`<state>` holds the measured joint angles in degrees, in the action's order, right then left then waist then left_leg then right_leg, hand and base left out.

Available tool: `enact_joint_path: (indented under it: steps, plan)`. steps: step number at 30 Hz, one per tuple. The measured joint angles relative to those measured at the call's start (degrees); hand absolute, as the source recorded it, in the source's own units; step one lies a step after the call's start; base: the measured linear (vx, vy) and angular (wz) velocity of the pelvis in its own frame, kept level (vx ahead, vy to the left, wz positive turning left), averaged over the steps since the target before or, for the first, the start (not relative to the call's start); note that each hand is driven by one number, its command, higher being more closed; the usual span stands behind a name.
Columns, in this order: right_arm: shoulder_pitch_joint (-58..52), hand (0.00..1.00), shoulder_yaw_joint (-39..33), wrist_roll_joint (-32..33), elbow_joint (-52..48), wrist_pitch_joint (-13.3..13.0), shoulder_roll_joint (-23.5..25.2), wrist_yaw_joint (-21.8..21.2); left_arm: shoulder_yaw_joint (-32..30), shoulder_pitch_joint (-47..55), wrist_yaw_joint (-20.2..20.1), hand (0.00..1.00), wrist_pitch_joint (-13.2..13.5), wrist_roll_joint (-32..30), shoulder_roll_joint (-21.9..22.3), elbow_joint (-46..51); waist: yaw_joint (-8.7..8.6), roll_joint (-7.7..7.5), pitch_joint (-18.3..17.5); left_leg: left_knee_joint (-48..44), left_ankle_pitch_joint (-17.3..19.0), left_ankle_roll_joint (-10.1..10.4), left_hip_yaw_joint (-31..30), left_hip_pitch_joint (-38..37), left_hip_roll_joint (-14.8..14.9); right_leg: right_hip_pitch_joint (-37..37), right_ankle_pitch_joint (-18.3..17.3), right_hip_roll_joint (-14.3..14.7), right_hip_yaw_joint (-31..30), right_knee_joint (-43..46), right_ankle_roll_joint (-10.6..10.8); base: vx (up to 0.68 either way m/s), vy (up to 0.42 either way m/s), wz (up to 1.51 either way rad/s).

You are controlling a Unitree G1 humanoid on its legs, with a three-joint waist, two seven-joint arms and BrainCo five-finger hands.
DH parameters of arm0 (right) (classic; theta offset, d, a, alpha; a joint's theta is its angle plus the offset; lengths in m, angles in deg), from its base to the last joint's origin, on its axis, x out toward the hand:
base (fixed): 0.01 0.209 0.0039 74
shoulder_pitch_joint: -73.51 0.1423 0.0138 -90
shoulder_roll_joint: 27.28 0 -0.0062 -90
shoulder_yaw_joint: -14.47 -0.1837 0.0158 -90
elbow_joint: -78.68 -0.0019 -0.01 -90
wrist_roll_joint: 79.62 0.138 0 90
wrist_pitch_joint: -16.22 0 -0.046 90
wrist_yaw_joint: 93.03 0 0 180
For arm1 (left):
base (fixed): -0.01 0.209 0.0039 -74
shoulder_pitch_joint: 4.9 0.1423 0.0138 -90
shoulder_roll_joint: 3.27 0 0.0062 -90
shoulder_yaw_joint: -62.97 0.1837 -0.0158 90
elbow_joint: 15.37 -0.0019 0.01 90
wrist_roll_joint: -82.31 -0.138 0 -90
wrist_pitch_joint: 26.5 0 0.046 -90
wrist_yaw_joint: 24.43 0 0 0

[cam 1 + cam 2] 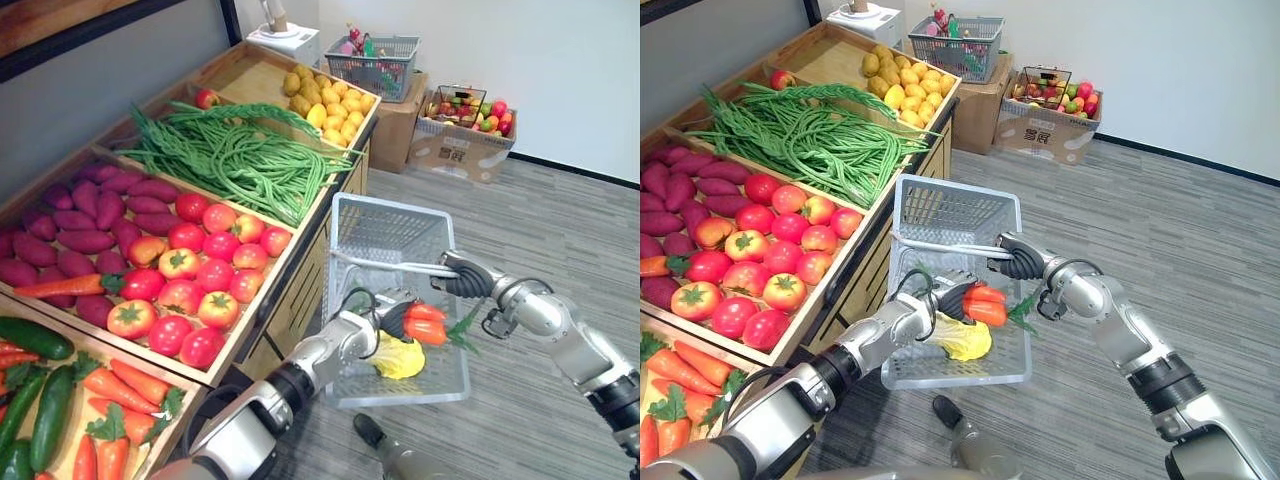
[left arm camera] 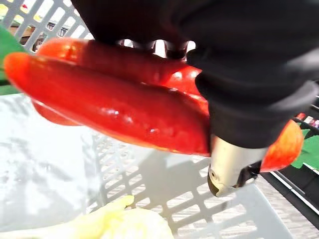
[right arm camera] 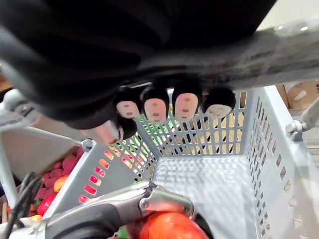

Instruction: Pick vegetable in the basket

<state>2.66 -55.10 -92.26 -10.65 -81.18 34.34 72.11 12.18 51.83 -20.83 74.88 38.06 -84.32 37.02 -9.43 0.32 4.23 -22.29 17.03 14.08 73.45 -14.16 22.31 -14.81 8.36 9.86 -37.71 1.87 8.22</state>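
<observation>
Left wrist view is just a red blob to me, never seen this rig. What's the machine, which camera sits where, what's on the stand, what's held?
It is a two-armed humanoid robot with fingered hands. The two wide pictures come from its head, looking down; the two close ones come from cameras on its wrists. The wooden stand holds tomatoes, long green beans, purple sweet potatoes and cucumbers. The right hand grips the handle of a grey basket. The left hand holds orange-red carrots inside the basket, above a yellow leafy vegetable: that is your red blob.
</observation>
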Motion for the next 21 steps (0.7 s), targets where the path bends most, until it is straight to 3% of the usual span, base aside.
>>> enact_joint_path:
  steps: [14,18,21]
  plan:
    - [-1.7,1.0,-3.7,0.2,-2.3,0.9,0.0,-0.7,-0.9,-3.6,0.1,0.0,-0.7,-1.8,1.0,-1.3,0.14,-0.08,3.4,-0.1,0.0,-0.1,-0.8,1.5,0.5,-1.0,0.1,-0.1,0.9,0.1,-0.1,-0.01,-0.006,0.03]
    - [-5.0,1.0,-8.6,0.1,-2.3,1.2,0.4,-0.7,3.9,-3.9,0.0,0.0,-0.1,-1.3,1.4,6.7,0.56,-0.02,3.4,0.1,0.1,-0.2,-3.4,3.0,0.4,-0.9,0.1,-1.2,3.2,0.1,-0.1,-0.03,-0.008,0.29]
    - [-7.2,1.0,-12.4,-1.0,-2.0,1.5,1.9,-0.6,8.0,-2.8,-0.2,0.0,2.1,0.9,1.5,14.4,1.02,-0.03,3.4,0.1,0.2,-0.5,-5.1,3.8,0.2,-0.5,0.1,-2.1,4.9,0.1,-0.1,-0.06,-0.005,0.28]
